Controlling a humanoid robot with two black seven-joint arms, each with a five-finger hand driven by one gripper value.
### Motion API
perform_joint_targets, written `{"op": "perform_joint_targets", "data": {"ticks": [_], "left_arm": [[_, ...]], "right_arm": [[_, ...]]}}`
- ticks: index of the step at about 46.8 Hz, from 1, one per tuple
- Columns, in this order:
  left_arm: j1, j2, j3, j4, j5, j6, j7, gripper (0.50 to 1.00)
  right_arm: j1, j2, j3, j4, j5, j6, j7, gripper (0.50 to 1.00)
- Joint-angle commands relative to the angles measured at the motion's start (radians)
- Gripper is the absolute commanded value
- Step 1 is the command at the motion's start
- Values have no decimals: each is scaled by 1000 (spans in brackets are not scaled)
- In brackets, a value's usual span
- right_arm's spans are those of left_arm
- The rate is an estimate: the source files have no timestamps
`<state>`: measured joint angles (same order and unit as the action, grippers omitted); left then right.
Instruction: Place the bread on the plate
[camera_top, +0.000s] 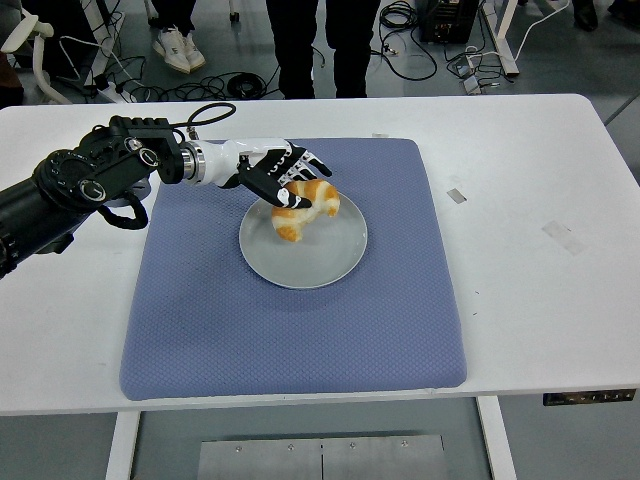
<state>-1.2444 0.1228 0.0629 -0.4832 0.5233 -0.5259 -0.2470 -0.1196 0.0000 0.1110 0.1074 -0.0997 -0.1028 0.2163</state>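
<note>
Head view: croissant (303, 205) resting on grey plate (304, 243), my left hand (283, 176) loosely curled over it. I'd spread fingers fully, then lift straight clear.

The left hand (285, 172) covers the far-left part of the bread (303, 206), so whether its fingers (298, 196) grip the crust or only rest on it cannot be told. The bread hides the plate's (310, 262) rim at 12 o'clock. The left arm (70, 190) is cut off at 9 o'clock. At 12 o'clock, people's legs (320, 45) and a pair of shoes (178, 47) show, the bodies cropped away.
</note>
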Motion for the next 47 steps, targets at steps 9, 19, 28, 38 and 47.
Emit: {"op": "perform_joint_targets", "data": {"ticks": [9,19,28,38,47], "left_arm": [[0,0,-1,0,-3,0,0,893],[0,11,-29,0,-26,-2,-3,969],[-12,37,-66,0,-141,-49,-3,975],[-13,84,-120,2,-203,-51,-3,978],[-4,116,-245,8,-204,-48,-2,978]], "right_arm": [[0,0,-1,0,0,0,0,1000],[0,0,-1,0,0,0,0,1000],[0,0,1,0,0,0,0,1000],[0,0,1,0,0,0,0,1000],[0,0,-1,0,0,0,0,1000]]}}
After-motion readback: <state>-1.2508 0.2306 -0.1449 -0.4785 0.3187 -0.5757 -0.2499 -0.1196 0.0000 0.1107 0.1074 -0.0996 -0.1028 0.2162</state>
